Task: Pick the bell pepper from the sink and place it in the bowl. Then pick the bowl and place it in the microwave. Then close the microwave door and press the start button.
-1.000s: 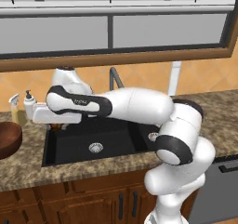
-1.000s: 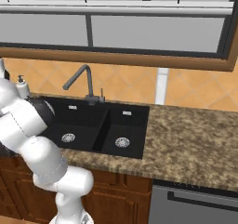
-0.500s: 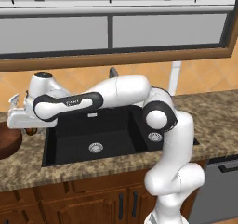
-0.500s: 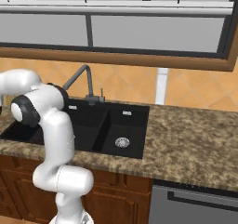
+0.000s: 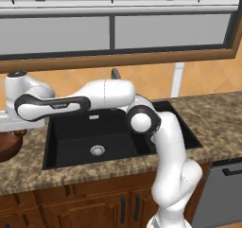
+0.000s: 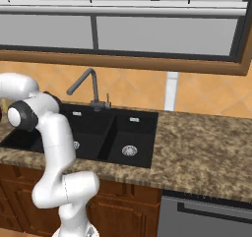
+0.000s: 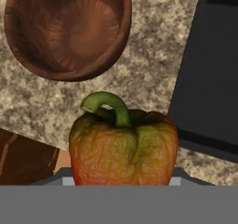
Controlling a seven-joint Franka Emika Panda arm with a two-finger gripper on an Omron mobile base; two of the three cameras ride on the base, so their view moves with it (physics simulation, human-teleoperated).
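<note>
The reddish-orange bell pepper (image 7: 123, 148) with its green stem sits low in the hand view, and my gripper (image 5: 18, 129) is shut on it. It hangs over the speckled counter, just short of the dark wooden bowl (image 7: 69, 30), which stands upright with nothing in it. In the left base view the arm reaches far left, with the hand above the bowl's rim (image 5: 7, 146) at the picture's edge. The black sink (image 5: 75, 142) lies to the right of the hand; its edge (image 7: 209, 79) shows beside the pepper. The microwave and its door are out of view.
A grey faucet (image 6: 86, 86) rises behind the sink (image 6: 98, 133). Granite counter (image 6: 197, 147) runs to the right, with a dishwasher front (image 5: 222, 189) below. Wooden cabinet doors (image 5: 94, 208) sit under the sink. A window spans the wall above.
The arm has swung left from over the sink, carrying the bell pepper across the counter to just beside the bowl.
</note>
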